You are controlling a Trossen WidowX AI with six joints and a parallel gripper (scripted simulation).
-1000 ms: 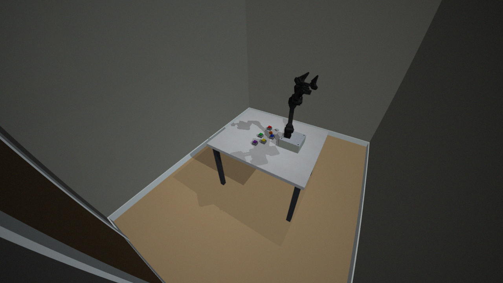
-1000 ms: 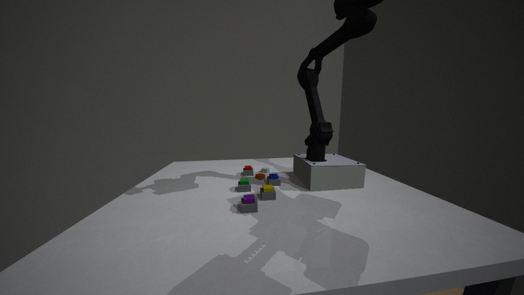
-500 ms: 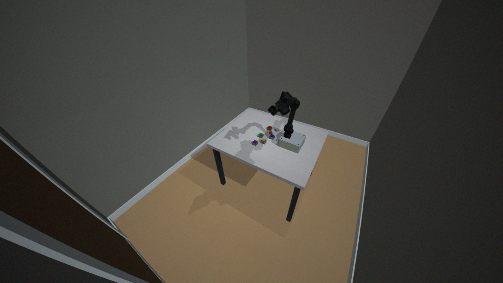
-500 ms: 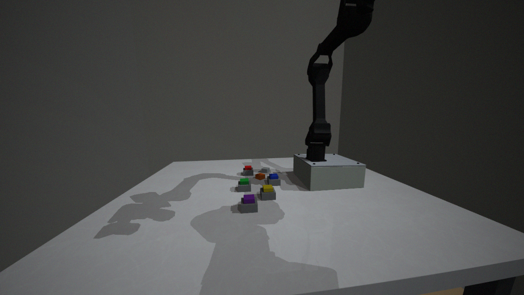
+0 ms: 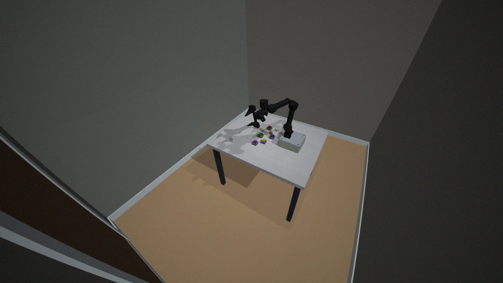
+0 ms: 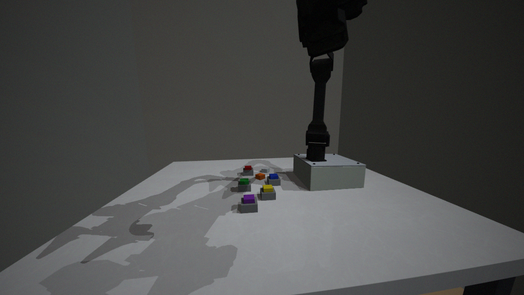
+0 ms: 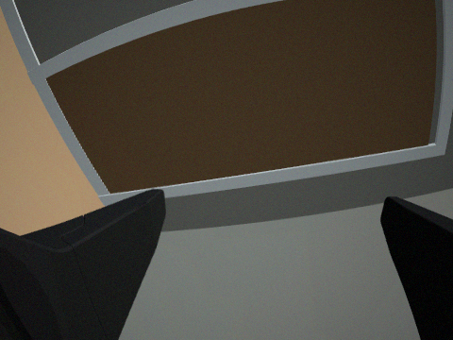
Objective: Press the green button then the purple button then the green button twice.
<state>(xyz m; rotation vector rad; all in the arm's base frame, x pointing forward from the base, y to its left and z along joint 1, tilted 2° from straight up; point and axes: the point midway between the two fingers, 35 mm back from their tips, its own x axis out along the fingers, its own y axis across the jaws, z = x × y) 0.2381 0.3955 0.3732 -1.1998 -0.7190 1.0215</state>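
The green button (image 5: 260, 134) (image 6: 244, 181) sits on its grey base on the table, behind the purple button in the exterior view. The purple button (image 5: 254, 141) (image 6: 249, 198) is the nearest button in the exterior view. Both caps stand raised. My gripper (image 5: 246, 120) (image 7: 277, 207) is wide open and empty, raised above the table and off to the side of the buttons. It points at the room's walls in the wrist view, where no button shows. The fingers are out of frame in the exterior view.
A yellow button (image 5: 263, 140) (image 6: 267, 188), a blue button (image 5: 272, 135) (image 6: 273, 176) and a red button (image 5: 269, 127) (image 6: 247, 167) stand near. An orange block (image 5: 270, 132) (image 6: 260, 176) and a white block (image 5: 276, 129) (image 6: 265, 170) lie among them. The arm's base box (image 5: 289, 145) (image 6: 337, 176) is beside them.
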